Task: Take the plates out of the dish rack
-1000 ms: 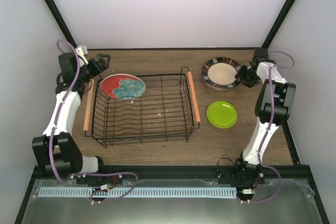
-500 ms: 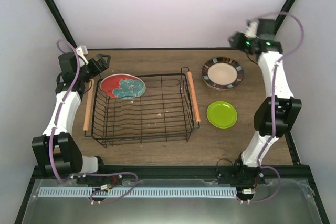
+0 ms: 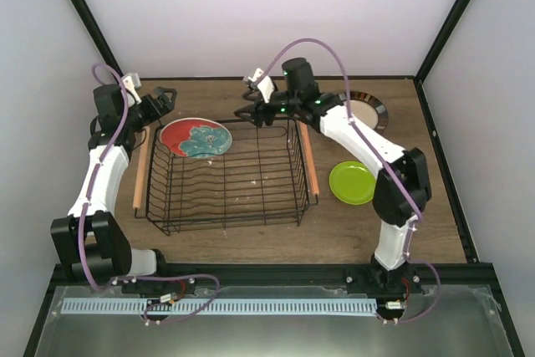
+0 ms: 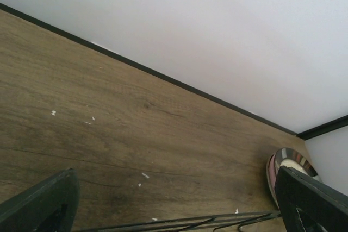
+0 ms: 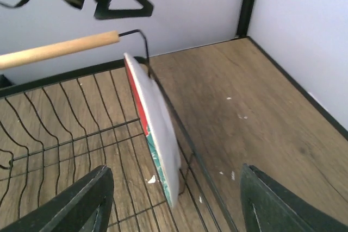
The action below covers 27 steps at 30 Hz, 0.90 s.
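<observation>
A wooden worktop was seen from above, filling the middle of the frame. A black wire dish rack with two wooden rod handles was set on it, left of centre. The right arm was stretched from the lower right toward the upper centre, and the left arm was raised along the left edge.

A red plate with teal flowers was leaned in the upper left corner of the rack. In the right wrist view it was shown edge-on and tilted, against the rack's wire wall. A beige plate with a brown rim was laid on the worktop at the upper right, partly hidden by the right arm. A small lime green plate was laid flat to the right of the rack, apart from it.

The right tool was held over the rack's far rim, to the right of the red plate, with its fingers spread wide. The left tool was held at the upper left, just beyond the red plate, and was likewise spread wide.
</observation>
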Tool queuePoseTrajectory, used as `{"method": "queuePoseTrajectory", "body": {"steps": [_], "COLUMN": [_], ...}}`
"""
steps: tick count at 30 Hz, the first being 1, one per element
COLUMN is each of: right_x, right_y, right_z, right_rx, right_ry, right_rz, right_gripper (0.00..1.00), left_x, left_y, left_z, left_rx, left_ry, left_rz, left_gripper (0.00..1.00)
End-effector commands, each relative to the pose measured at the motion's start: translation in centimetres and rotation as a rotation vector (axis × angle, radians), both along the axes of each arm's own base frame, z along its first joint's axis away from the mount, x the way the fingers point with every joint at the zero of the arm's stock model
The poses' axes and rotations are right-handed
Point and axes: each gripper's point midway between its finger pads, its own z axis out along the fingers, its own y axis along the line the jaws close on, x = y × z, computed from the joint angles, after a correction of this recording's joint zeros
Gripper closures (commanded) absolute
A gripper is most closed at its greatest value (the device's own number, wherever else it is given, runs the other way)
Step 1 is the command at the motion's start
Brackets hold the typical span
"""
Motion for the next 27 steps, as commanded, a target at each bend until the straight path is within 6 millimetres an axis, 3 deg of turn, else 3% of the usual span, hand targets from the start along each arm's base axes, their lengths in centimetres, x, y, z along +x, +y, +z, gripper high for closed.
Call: {"method": "queuePoseTrajectory", "body": {"steps": [1,6,11,19,27], "right_x": [-1.0,-1.7,-1.7,-0.2,0.8], "right_y": [4.2,8.3,10.4,11.8,13.0], "right_z": [0.7,-1.6,-2.9,-4.9,-6.9], "right_rx": [0.028,-0.018,-0.024,-0.048,-0.053], "right_ry": [-0.142,-0.146,-0.148,-0.142,-0.156], "right_rz": [0.157,0.221,0.225,0.185,0.153], "right_gripper": [0.35,0.36,0.37,0.42,0.51], "left_x": [-0.7,-1.5,-2.5,-4.6,-4.9], "left_y": [-0.1,0.8,1.8,1.7,1.4], "left_z": [2.1,1.6,2.0,1.1,0.5], "left_rx": [0.082,0.23,0.402,0.494,0.484], "left_ry": [-0.05,-0.017,0.004,0.043,0.05], "left_rz": [-0.022,-0.019,-0.042,-0.095,-0.105], "left_gripper": [0.0,0.0,0.0,0.0,0.0]}}
